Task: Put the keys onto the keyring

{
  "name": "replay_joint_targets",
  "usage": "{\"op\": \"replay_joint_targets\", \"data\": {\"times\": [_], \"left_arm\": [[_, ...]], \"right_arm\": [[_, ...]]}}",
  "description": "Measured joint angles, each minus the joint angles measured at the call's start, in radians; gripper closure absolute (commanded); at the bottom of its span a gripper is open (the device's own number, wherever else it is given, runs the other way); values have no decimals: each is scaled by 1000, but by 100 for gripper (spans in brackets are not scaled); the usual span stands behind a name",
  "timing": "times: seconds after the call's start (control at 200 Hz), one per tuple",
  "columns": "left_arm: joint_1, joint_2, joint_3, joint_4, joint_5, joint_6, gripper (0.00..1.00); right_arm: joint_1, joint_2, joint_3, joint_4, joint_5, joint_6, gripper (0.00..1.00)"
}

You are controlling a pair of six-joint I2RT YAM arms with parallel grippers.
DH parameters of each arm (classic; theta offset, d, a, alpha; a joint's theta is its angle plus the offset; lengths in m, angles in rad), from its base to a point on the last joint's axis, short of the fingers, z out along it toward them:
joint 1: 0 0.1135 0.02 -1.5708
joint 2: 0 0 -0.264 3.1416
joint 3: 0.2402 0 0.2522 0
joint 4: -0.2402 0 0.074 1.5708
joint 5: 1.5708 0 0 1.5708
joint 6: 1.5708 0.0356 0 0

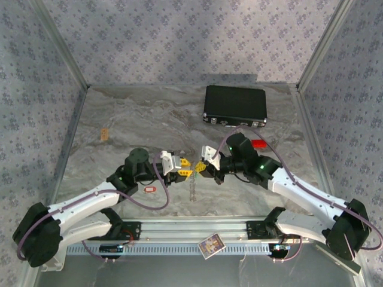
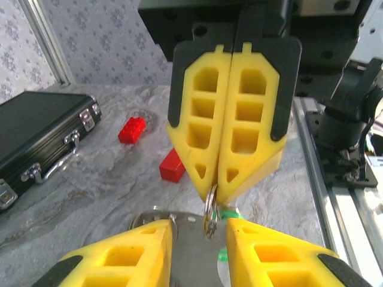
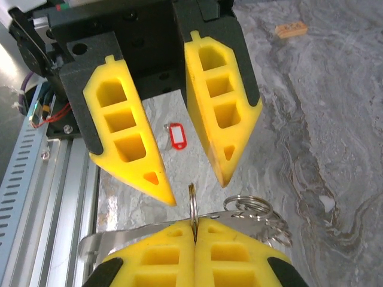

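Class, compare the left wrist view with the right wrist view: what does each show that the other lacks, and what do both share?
Left wrist view: a black case, two red bricks, a green tag. Right wrist view: a red key tag, a tan block. Shared: the right gripper shut on the keyring, facing the open left gripper.

Table (image 1: 137,119) grey, marble swirls. Walls (image 1: 179,36) pale purple, small flower pattern. Case (image 1: 234,105) at 1 o'clock black. Fingers (image 3: 128,134) yellow, black backs. Keyring (image 3: 192,200) silver. Key tag (image 3: 176,135) at 7 o'clock red, white middle. Brick (image 2: 131,129) red.

patterned grey walls (image 1: 179,36), marbled tabletop (image 1: 149,113)
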Motion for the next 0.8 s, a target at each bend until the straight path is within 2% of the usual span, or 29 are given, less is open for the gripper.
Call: {"op": "replay_joint_targets", "data": {"times": [0.21,0.5,0.745,0.8], "left_arm": [[0,-6,56,-114,-9,52,74],[0,11,88,-167,-3,89,81],[0,17,93,-192,13,110,100],[0,17,93,-193,16,111,100]], "right_arm": [[31,59,117,-141,59,-83,100],[71,116,202,-244,111,-151,100],[77,132,221,-266,135,-171,100],[77,132,221,-267,137,-174,89]]}}
